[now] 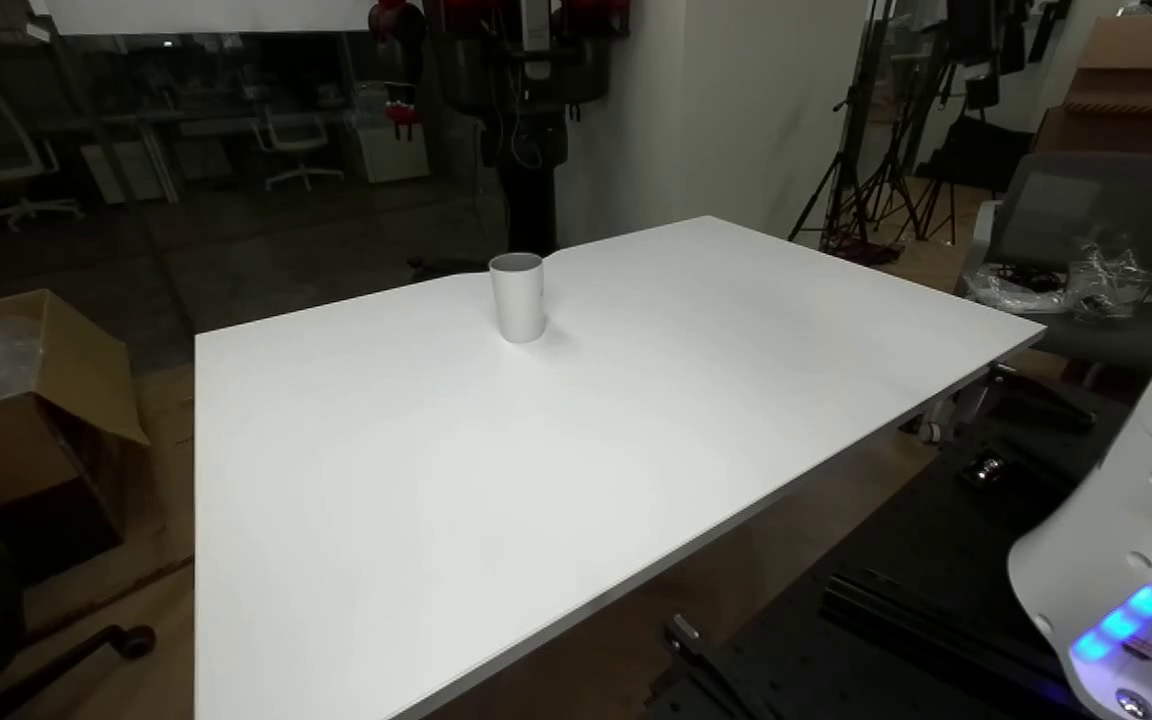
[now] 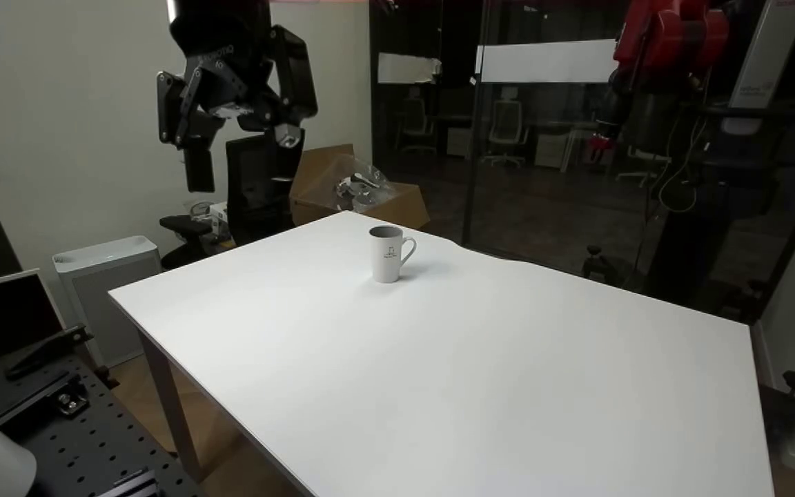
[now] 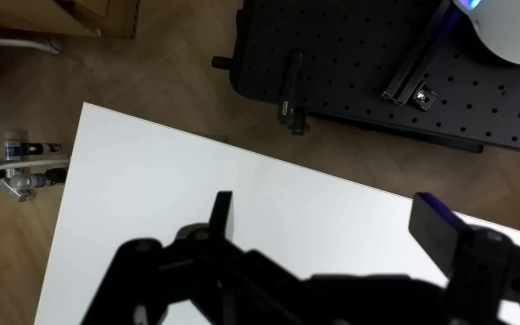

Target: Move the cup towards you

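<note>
The cup (image 1: 518, 300) is a light grey-white mug standing upright on the white table (image 1: 456, 480), near the table's far edge. It also shows in an exterior view (image 2: 385, 257), where it has a handle at its right side and a small dark logo. My gripper (image 2: 244, 152) is high above the table and well apart from the cup. In the wrist view the gripper (image 3: 325, 221) is open with nothing between its fingers. The cup is out of the wrist view.
The robot's base (image 1: 1126, 590) stands on a black perforated bench (image 3: 341, 67), with a gap of floor between bench and table. A cardboard box (image 1: 86, 370) is on the floor beyond the table. A red and black robot (image 2: 673, 41) stands behind the table.
</note>
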`<state>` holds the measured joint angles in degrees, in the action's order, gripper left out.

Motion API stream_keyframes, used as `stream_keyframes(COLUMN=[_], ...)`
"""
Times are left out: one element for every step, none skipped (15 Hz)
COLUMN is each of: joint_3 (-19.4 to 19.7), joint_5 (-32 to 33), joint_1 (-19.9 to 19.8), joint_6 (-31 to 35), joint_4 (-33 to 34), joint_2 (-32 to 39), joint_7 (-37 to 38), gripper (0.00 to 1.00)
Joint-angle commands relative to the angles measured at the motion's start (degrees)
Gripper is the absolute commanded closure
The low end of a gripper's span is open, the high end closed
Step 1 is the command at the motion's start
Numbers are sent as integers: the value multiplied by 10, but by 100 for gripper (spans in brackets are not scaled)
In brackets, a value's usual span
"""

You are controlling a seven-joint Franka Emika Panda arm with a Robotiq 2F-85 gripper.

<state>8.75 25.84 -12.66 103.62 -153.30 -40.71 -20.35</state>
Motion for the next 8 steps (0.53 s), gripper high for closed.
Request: stream_keyframes(joint_3=[19,23,26,31,38,46,54,56], joint_5=[1,-3,-6,-15,-36,-62,-97,-121], joint_1=[17,18,17,17,22,28,41,50], joint_6=[57,96,139,182,220,256,279,297], joint_4=[3,9,16,21,33,40,54,64], joint_2=[6,17,33,48,70,88,112,132], joint_7=[41,53,66,73,76,71,53,36], gripper=[0,0,0,0,0,0,0,0])
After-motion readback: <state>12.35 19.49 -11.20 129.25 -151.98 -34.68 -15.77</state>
